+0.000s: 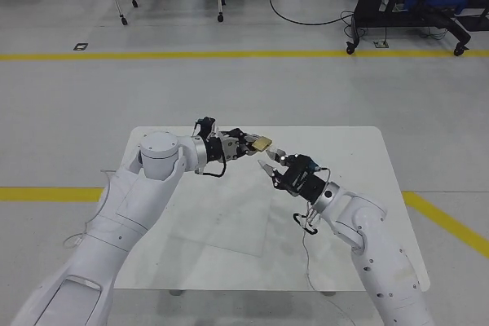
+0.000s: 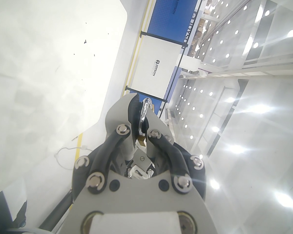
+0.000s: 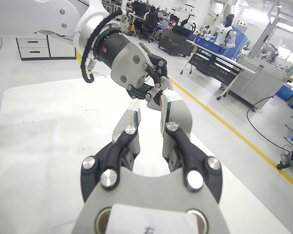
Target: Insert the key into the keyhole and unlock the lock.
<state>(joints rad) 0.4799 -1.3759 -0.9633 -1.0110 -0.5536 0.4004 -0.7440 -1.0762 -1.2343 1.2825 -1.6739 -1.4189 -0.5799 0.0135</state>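
Holding the lock (image 1: 262, 143) clear of the tabletop (image 1: 350, 163), the left gripper (image 2: 139, 119) has its jaws clamped on the silver shackle. The brass body pokes out past their tips. The right gripper (image 1: 271, 160) hangs just beside it with jaws spread and nothing between them. The lock sits straight ahead of their opening. I cannot make out the key, so fetching it probably falls to the right arm.

The lock (image 1: 262, 143), a small brass padlock with a silver shackle (image 2: 144, 112), was held clear above the worktop (image 1: 350, 151) near the middle of its far edge, pinched in the left gripper (image 1: 251, 145) jaws, seemingly tilted.
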